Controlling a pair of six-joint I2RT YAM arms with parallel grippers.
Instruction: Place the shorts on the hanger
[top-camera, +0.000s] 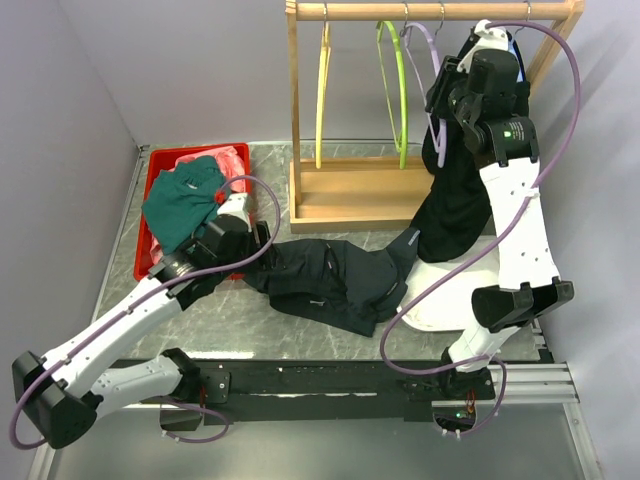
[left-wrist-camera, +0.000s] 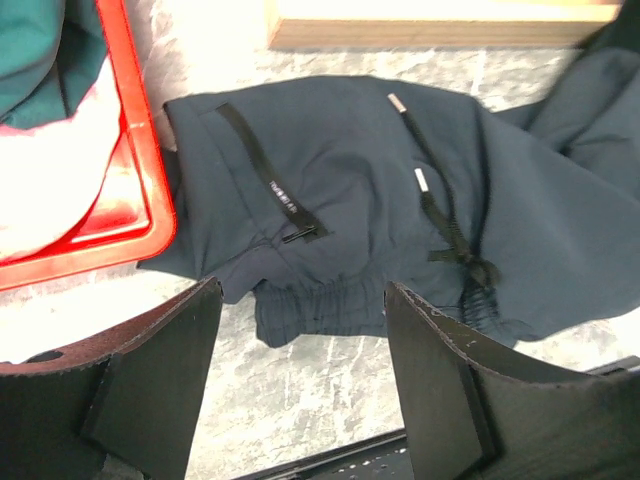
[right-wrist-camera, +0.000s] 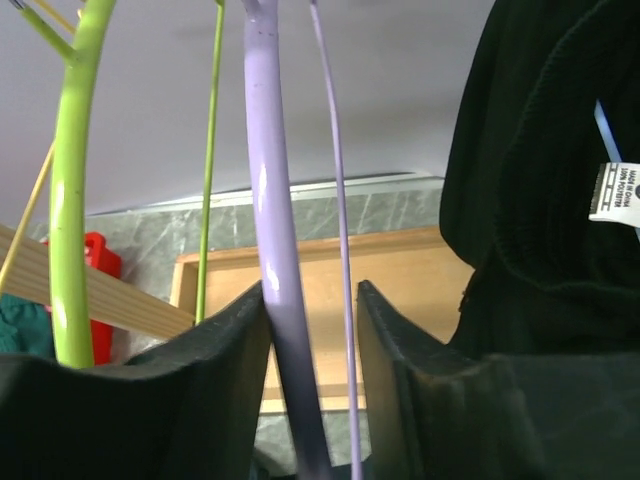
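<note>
The dark navy shorts (top-camera: 330, 280) lie crumpled on the table in front of the wooden rack. In the left wrist view the shorts (left-wrist-camera: 350, 180) show a drawstring and a zip pocket. My left gripper (top-camera: 243, 238) is open and empty, well above the table at the shorts' left edge, with the waistband just past its fingertips (left-wrist-camera: 303, 292). The lilac hanger (top-camera: 431, 45) hangs from the rail at the top right. My right gripper (top-camera: 440, 100) is open, its fingers on either side of the hanger's thick bar (right-wrist-camera: 272, 200). The bar touches the left finger, with a gap to the right one.
A wooden rack (top-camera: 345, 195) holds a yellow hanger (top-camera: 322, 90) and a lime-green hanger (top-camera: 400, 90). A long black garment (top-camera: 455, 200) hangs by my right arm. A red bin (top-camera: 160, 170) with a teal garment (top-camera: 185, 205) stands at the left.
</note>
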